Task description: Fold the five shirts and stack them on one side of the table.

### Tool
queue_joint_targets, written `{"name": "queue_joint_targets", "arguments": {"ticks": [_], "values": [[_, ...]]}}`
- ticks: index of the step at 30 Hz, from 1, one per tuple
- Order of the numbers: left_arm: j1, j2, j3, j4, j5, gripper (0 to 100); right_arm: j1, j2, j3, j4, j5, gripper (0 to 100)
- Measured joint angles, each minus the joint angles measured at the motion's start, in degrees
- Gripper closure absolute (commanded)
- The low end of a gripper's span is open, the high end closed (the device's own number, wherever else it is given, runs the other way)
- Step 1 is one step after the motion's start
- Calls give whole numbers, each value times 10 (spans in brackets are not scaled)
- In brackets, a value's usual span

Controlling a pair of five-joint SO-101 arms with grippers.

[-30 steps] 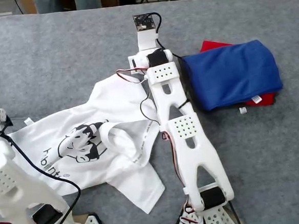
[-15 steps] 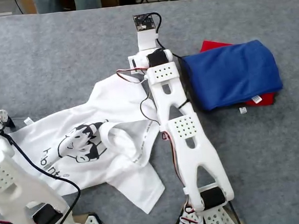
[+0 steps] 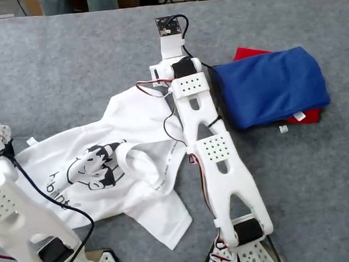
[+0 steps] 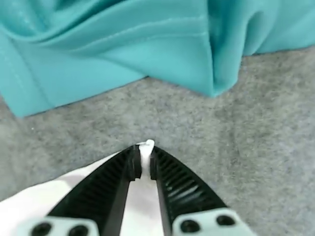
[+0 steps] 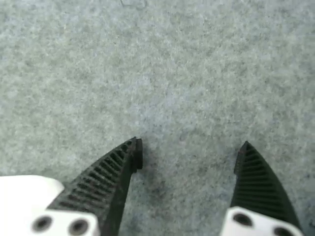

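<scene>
Though rumpled, one white shirt [image 3: 132,119].

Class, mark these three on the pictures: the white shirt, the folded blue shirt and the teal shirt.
white shirt [image 3: 96,166]: high view, on its printed front.
blue shirt [image 3: 273,85]: high view, middle of its folded top.
teal shirt [image 4: 123,44]: left wrist view, on a fold.

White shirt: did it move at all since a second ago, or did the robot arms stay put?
A little. The left end effector, shut on the white shirt's edge, slid slightly downward in the high view, tugging that corner along. The right arm, the blue shirt and the red shirt under it stayed put.
</scene>
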Motion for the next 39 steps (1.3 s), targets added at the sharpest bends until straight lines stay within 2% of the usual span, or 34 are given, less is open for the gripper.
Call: {"name": "queue_joint_targets", "arguments": {"ticks": [5,11,18,25,29,34,39], "values": [[18,5,-85,87,-1,970,0,0,0,0,0,694],[40,5,-248,133,-1,970,0,0,0,4,0,694],[-30,5,-315,211,-72,970,1,-62,0,82,1,694],[-109,5,-293,237,-229,970,-57,-115,0,178,1,695],[-110,5,-222,238,-303,970,-106,-138,0,260,1,732],[-84,5,-156,237,-315,970,-131,-146,0,273,-5,979],[-59,5,-142,178,-299,970,-142,-132,0,274,-5,970]]}}
